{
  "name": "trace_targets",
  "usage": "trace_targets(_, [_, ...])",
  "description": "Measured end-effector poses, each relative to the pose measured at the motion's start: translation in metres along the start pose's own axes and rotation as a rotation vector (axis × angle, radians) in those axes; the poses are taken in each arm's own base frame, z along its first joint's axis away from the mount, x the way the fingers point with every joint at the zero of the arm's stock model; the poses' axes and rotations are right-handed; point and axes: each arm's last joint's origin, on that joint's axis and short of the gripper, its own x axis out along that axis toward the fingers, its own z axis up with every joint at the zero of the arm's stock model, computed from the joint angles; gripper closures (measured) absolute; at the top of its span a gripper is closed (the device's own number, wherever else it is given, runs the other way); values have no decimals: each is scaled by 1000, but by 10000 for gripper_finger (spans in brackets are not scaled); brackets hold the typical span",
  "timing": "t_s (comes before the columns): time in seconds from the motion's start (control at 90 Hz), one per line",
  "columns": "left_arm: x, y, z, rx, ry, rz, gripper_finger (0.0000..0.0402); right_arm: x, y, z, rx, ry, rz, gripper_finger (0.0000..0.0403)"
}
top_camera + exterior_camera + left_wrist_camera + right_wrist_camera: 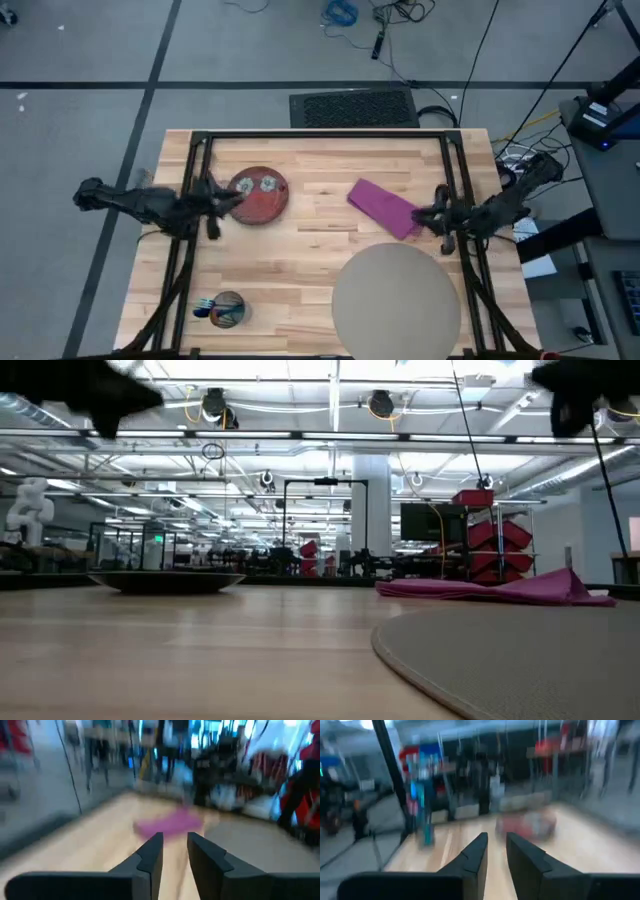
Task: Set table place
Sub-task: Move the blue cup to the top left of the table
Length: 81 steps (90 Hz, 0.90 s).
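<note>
From above: lying on the table (pixel 300 265), a red plate (pixel 262 195) toward the far left, a purple napkin (pixel 385 207) right of centre, a round beige mat (pixel 398 300) at the near right, and a glass with something colourful in it (pixel 224 310) at the near left. Hovering at the plate's left rim, the left gripper (pixel 228 201); hanging just beside the napkin's right end, the right gripper (pixel 424 217). Holding nothing, either of them, as far as can be told.

At table height: sitting flat, the plate (pixel 167 581) far back on the left, the napkin (pixel 495 590) rumpled on the right, the mat's edge (pixel 480 660) filling the near right. Showing only as dark blurs at the upper corners, both arms, well clear of the wood.

Through the left wrist: standing slightly parted and empty, the fingers (pixel 152 855), pointing across the boards toward the napkin (pixel 170 825).

Through the right wrist: likewise slightly parted and empty, the fingers (pixel 476 855), facing the plate (pixel 527 826) and the glass (pixel 422 815), both badly smeared.

Judging progress: barely started. Nothing resting on the mat yet; plate and glass well apart from it, napkin right by its far edge, all waiting to be gathered there.
</note>
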Motion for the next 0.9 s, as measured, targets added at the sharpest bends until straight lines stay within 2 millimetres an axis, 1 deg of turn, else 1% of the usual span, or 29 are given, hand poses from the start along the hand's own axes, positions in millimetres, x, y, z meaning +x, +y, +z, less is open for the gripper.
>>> trace_targets(0.044, [-2,-1,20,31,41,20,327,-2,-1,25,-18,-16,1,344])
trace_targets(0.089, [0,-3,33,78,124,36,327,-3,-2,46,-50,2,4,344])
trace_targets(0.2, [11,-13,70,138,312,58,326,-3,0,87,-91,95,1,344])
trace_targets(0.311, [31,-29,95,204,575,54,326,10,12,113,-126,213,-6,344])
trace_targets(0.378, [46,-41,99,234,773,27,327,23,25,121,-164,301,8,344])
trace_targets(0.444, [62,-53,100,247,954,3,326,38,38,123,-205,404,16,344])
trace_targets(0.5, [74,-63,95,251,1091,-22,326,51,48,121,-230,499,18,344])
trace_targets(0.556, [84,-71,86,245,1211,-42,326,63,57,114,-254,599,14,344])
trace_targets(0.622, [91,-80,78,232,1293,-89,326,75,67,103,-267,711,29,344])
trace_targets(0.722, [92,-92,69,223,1377,-123,326,87,79,88,-264,807,87,344])
trace_targets(0.811, [88,-100,68,207,1373,-128,326,94,86,78,-245,863,105,344])
trace_targets(0.9, [78,-108,70,176,1360,-133,326,97,90,72,-235,896,105,344])
